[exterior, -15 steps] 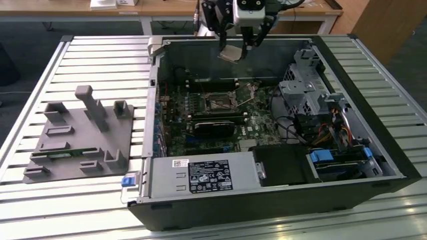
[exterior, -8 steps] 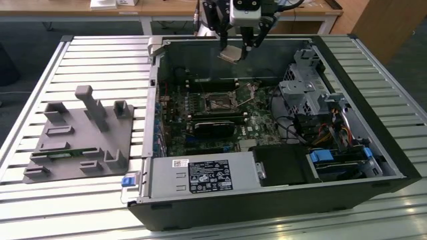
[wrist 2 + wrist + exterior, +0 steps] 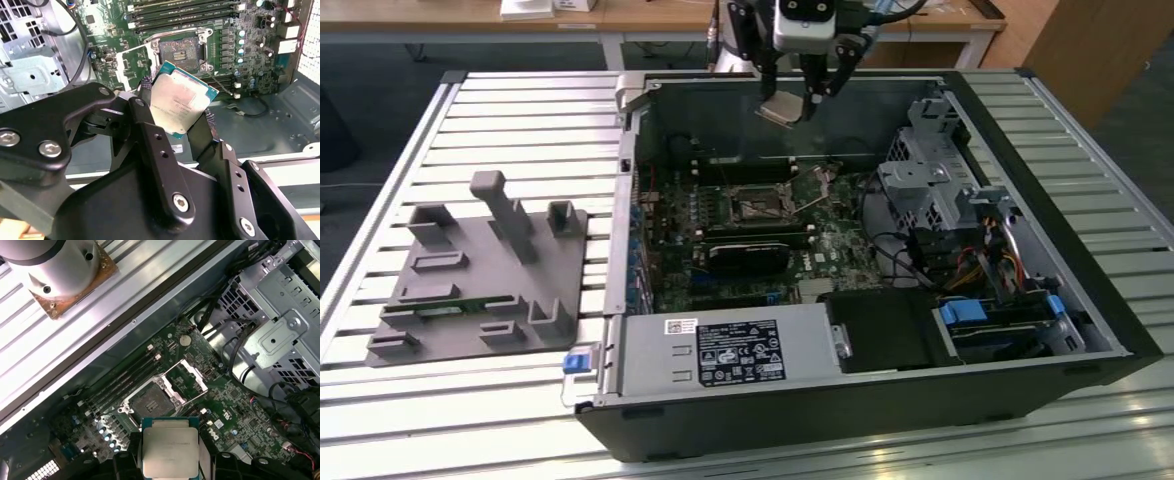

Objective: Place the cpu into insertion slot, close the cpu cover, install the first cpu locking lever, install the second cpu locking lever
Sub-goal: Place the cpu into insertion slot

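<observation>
My gripper (image 3: 790, 104) is closed on the cpu (image 3: 782, 111). I hold it by two opposite edges, with one finger (image 3: 144, 102) on each side. In the exterior view I hang above the open case (image 3: 854, 400), close to its far wall. The cpu is in the air there, a little tilted, and it touches nothing but my fingers. In both wrist views its silver top faces the camera, and a thin green border shows around the metal.

The slot (image 3: 150, 402) sits on the green board (image 3: 240, 400) under me, bare, and well apart from the cpu. The cover (image 3: 186, 382) is swung open and stands just beside the slot, so its square window shows the board behind it. I cannot tell how steeply it stands. In the second wrist view a thin lever (image 3: 220, 82) points away from the corner of the slot. Long memory slots (image 3: 120, 385) run near the slot.

The case lies on a slatted table (image 3: 520, 100). On this table, to the exterior view's left of the case, there is a grey fixture (image 3: 480, 270).
</observation>
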`<state>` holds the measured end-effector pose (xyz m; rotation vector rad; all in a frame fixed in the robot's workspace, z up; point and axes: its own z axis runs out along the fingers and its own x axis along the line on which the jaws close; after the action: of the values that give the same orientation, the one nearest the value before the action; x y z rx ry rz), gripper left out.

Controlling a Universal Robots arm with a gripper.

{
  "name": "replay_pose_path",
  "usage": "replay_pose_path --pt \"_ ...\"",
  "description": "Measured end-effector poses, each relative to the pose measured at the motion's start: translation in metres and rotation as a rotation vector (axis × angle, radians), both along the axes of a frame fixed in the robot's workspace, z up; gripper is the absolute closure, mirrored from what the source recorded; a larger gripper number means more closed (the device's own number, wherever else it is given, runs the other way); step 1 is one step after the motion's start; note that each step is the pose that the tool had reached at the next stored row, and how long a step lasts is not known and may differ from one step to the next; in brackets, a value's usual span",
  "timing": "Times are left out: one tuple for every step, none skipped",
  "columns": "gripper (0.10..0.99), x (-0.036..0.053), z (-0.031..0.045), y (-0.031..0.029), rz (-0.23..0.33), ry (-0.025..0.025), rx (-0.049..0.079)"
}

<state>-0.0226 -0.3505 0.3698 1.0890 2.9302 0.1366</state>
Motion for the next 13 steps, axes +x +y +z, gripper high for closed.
replay_pose_path --pt "0.549 0.0 0.0 0.0 -0.008 0.0 0.0" --pt "0.549 0.0 -0.0001 0.0 -0.016 0.0 0.0" --pt "0.549 0.0 -0.0002 0.0 -0.024 0.0 0.0" --pt "0.549 0.0 -0.0002 0.0 -0.032 0.0 0.0" --pt "0.549 0.0 -0.0003 0.0 -0.04 0.0 0.0" --pt "0.549 -0.0001 -0.0004 0.0 -0.048 0.0 0.0" --pt "0.549 -0.0002 -0.0004 0.0 -0.058 0.0 0.0" --pt "0.549 -0.0002 -0.0005 0.0 -0.066 0.0 0.0" --pt "0.549 -0.0003 -0.0005 0.0 -0.075 0.0001 0.0" --pt "0.549 -0.0003 -0.0006 0.0 -0.084 0.0 0.0" --pt "0.549 -0.0003 -0.0007 0.0001 -0.093 0.0001 0.0" --pt "0.549 -0.0003 -0.0008 0.0003 -0.102 0.0 0.0" --pt "0.549 -0.0004 -0.0008 0.0011 -0.107 0.0001 -0.001"
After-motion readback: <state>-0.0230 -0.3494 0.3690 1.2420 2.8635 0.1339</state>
